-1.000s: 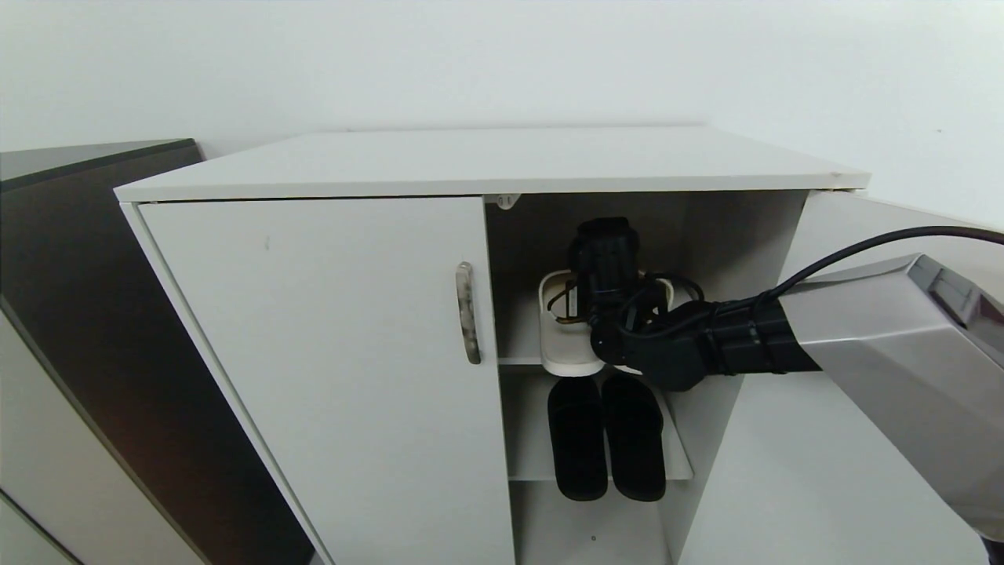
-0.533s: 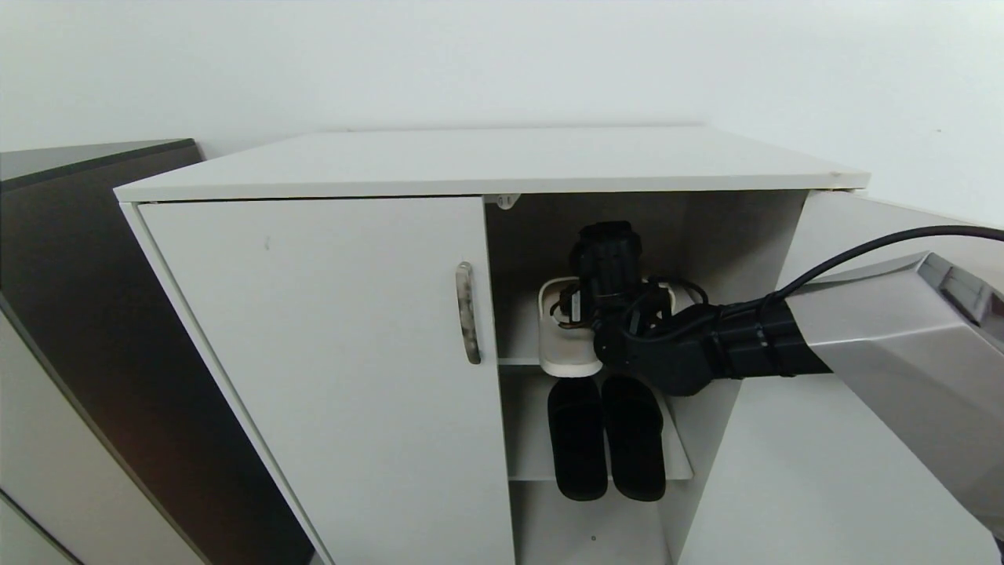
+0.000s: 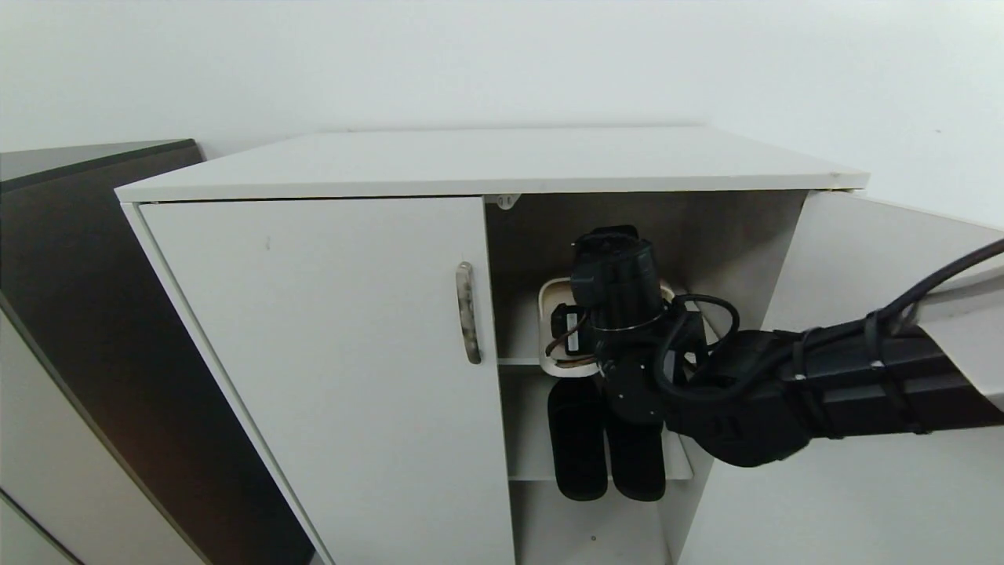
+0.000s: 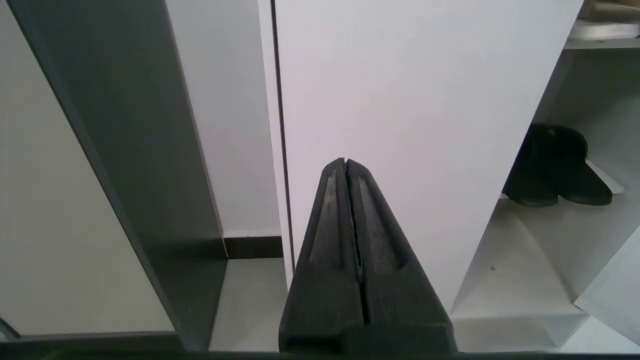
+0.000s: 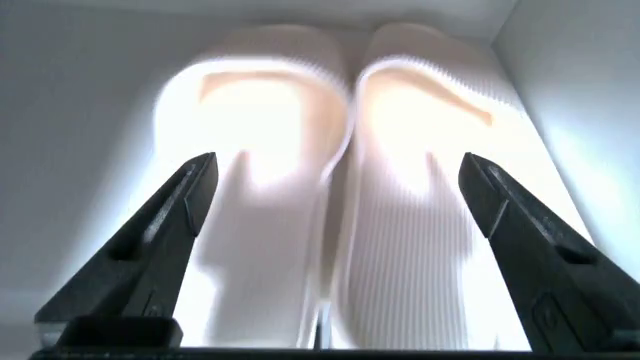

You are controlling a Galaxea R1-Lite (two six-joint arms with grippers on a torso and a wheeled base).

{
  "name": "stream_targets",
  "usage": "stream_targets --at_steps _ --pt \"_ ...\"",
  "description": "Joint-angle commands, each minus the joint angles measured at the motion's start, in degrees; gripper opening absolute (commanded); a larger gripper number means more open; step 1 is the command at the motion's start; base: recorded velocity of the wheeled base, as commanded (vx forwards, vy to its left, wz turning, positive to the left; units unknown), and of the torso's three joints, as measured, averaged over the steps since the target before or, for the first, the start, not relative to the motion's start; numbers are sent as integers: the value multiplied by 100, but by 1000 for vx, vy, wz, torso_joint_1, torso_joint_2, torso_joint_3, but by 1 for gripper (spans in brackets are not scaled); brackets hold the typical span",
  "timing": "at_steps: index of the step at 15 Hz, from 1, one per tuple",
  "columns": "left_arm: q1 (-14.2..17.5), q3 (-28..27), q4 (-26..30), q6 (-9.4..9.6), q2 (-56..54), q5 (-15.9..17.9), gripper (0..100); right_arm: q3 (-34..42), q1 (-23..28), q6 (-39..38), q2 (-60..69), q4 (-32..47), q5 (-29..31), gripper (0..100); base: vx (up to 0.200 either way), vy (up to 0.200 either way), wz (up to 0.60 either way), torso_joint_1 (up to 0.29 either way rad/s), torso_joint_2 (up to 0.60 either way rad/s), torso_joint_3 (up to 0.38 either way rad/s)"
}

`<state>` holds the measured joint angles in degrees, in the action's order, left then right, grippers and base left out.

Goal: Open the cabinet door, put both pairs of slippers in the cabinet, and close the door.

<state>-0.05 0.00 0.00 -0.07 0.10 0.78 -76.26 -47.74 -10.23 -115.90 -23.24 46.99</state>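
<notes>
The white slippers (image 5: 300, 190) lie lengthwise on the upper shelf (image 3: 518, 345), straight ahead of the right claw (image 5: 338, 168), which is open and empty

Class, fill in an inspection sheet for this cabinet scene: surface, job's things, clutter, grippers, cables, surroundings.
Surface: upper shelf and lower shelf inside the cabinet.
Job's things: white slippers side by side on the upper shelf; black slippers on the lower shelf, overhanging its front edge; right door open; left door shut.
Clutter: nothing seen.
Grippers: right gripper open, in front of the white slippers; left gripper shut, facing the left door.
Cables: black cable along the right arm, looped at the wrist.
Surroundings: white wall; dark panel left of the cabinet.
</notes>
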Motion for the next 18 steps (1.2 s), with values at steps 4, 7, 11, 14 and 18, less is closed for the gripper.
stream_targets --at_steps 4,7,11,14,18 --pt "5 0 0 -1 8 1 0 2037 -421 -85 1069 -1113 -32 100 0 0 0 0 0 0" --pt "5 0 -9 -10 -1 -16 0 2151 -464 -32 1113 -1157 -24 100 0 0 0 0 0 0" --pt "5 0 0 -10 8 -16 0 2151 -508 -32 981 -1166 -32 100 0 0 0 0 0 0" --pt "5 0 -9 -10 -1 -16 0 2116 -517 -32 955 -1166 -32 100 -200 0 0 2 1 -1" --pt "5 0 0 -10 -1 -16 0 2081 -517 -32 902 -1166 -32 100 -200 0 0 2 2 1"
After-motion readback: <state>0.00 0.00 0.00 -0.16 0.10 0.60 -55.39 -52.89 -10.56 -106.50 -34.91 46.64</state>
